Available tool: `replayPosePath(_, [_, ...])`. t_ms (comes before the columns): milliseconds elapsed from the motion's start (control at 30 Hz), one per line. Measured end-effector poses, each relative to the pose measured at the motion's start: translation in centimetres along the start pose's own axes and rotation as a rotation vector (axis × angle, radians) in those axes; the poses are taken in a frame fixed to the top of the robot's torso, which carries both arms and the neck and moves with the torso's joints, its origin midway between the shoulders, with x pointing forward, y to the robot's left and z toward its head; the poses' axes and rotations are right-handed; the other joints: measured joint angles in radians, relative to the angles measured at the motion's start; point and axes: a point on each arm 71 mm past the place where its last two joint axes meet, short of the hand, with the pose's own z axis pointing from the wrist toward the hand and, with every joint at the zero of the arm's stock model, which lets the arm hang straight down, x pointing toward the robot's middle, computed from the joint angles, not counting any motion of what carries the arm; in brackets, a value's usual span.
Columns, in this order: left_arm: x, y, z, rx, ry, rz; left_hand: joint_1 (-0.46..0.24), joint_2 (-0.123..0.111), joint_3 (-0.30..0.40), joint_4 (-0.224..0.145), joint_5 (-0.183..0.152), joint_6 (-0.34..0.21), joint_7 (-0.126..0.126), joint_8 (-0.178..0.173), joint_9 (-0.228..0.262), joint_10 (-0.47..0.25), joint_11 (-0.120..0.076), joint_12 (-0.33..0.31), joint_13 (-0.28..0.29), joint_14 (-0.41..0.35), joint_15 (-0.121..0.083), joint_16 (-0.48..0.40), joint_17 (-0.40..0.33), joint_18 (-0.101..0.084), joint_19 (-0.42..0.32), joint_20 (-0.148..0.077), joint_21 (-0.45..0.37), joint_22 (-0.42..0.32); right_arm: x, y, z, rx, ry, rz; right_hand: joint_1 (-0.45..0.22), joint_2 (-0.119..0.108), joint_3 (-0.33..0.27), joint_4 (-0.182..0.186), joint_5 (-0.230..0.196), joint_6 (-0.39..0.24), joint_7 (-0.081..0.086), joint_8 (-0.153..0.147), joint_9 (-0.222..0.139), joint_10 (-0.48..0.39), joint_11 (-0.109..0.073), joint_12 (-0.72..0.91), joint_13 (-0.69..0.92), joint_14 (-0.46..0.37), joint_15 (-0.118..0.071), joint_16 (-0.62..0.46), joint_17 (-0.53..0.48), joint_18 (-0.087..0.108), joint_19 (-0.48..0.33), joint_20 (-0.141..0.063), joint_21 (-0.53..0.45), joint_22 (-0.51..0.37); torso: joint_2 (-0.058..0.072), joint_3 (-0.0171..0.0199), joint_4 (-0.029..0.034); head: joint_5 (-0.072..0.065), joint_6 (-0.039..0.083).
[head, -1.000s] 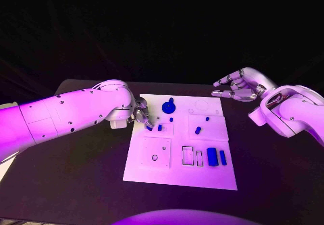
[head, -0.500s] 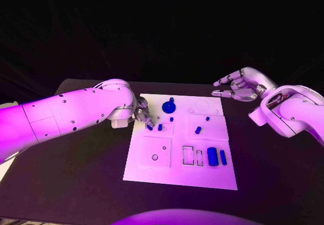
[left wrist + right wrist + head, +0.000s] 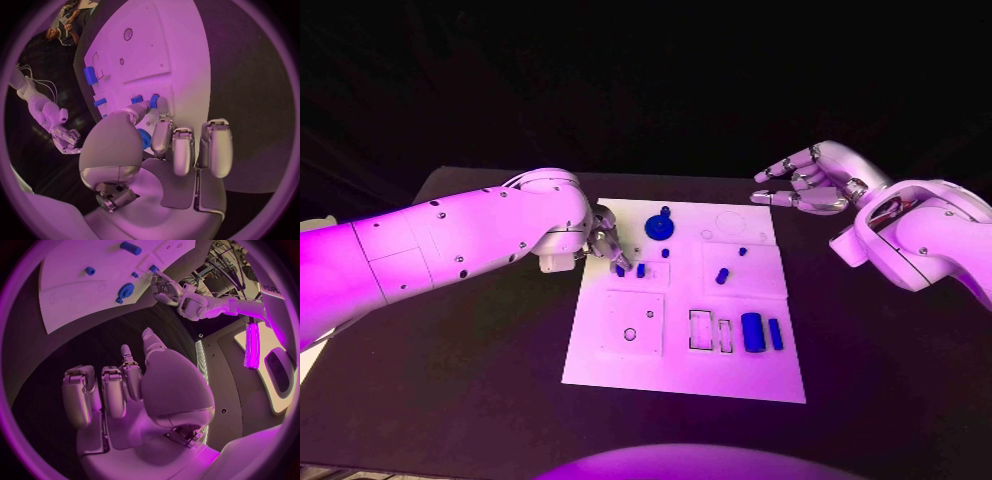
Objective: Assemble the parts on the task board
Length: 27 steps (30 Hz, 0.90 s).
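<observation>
Board state, near to far in the head view: task board lies mid-table, a white plate on the black table. Nearest part of the board is bare. Next up, lower right of the plate: large blue block and a slimmer blue bar just beside it, both lying flat, with two rectangular slots just left of them. Square recessed panel with a small hole sits left of the slots.

Mid-plate: short blue peg lying at a slight tilt, tiny blue piece above it. Left of those, two small blue parts side by side near the plate's left edge.

Left hand is down at that left edge, fingertips over the small blue parts. In the left wrist view, the left hand has thumb and a finger open on either side of a small blue part; other fingers hang curled beside it. So: not grasping the small part.

Farther up: blue gear at upper middle of the plate, with circular outlines to its right.

Right hand hovers off the plate's upper right corner, above the table, fingers apart and loosely bent, nothing in it. Right wrist view confirms it: right hand holds nothing.
</observation>
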Motion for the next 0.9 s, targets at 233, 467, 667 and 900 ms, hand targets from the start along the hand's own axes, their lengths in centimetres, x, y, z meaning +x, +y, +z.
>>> replayPosePath(233, [-0.02,0.07,0.08,-0.004,-0.001,-0.002,-0.017,-0.002,-0.018,0.009,0.000,0.005,-0.002,0.002,0.005,0.005,-0.001,0.005,0.006,0.000,0.000,0.000,0.000,0.000,0.000,0.000,0.003,0.000,0.04,0.06,0.00,-0.002,0.001,0.001,0.000,0.000,0.000,0.000,0.000,0.000,0.000,0.000,0.000,0.000,0.000,0.000,0.000,0.000,0.000,0.000,0.000,0.000,0.000,0.000,0.000,0.000,0.000,0.0000,0.0001,-0.001,-0.001])
replayPosePath(467, [-0.05,0.26,0.19,-0.010,-0.001,-0.005,-0.037,-0.013,-0.054,0.026,0.000,0.009,-0.006,-0.004,0.002,0.007,0.000,0.005,0.009,0.004,-0.003,0.000,0.000,0.000,0.000,0.000,0.004,0.000,0.06,0.12,-0.01,-0.004,0.002,0.001,0.001,0.001,0.000,0.000,0.000,0.000,0.000,0.000,0.000,0.000,0.000,0.000,0.000,0.000,0.000,-0.004,0.000,0.000,0.000,0.000,0.000,0.000,0.000,0.0005,0.0002,-0.002,-0.001])
replayPosePath(667, [-0.04,0.39,0.25,-0.012,-0.005,-0.011,-0.084,-0.024,-0.162,0.078,0.000,0.020,-0.002,-0.004,-0.001,0.007,0.000,0.005,0.008,0.003,-0.004,0.000,0.000,0.000,0.000,0.000,0.004,0.000,0.04,0.11,-0.04,-0.004,0.001,0.001,0.004,0.004,0.000,0.000,0.000,0.000,0.000,0.000,0.000,0.000,0.000,0.000,0.000,0.000,0.000,-0.004,0.000,0.000,0.000,0.000,0.000,0.000,-0.001,0.0004,0.0002,-0.004,0.001])
replayPosePath(900, [0.04,0.53,0.21,-0.011,-0.013,-0.023,-0.088,-0.010,-0.305,0.134,0.000,0.021,-0.004,-0.004,-0.010,0.007,0.000,0.005,0.008,0.003,-0.003,0.000,0.000,0.000,0.000,0.000,0.004,0.000,-0.01,0.06,-0.09,-0.003,0.001,0.001,0.004,0.004,0.000,0.000,0.000,0.000,0.000,0.000,0.000,0.000,0.000,0.000,0.000,0.000,0.000,-0.004,0.000,0.000,0.000,0.000,0.000,0.000,-0.001,0.0000,0.0003,-0.006,0.003])
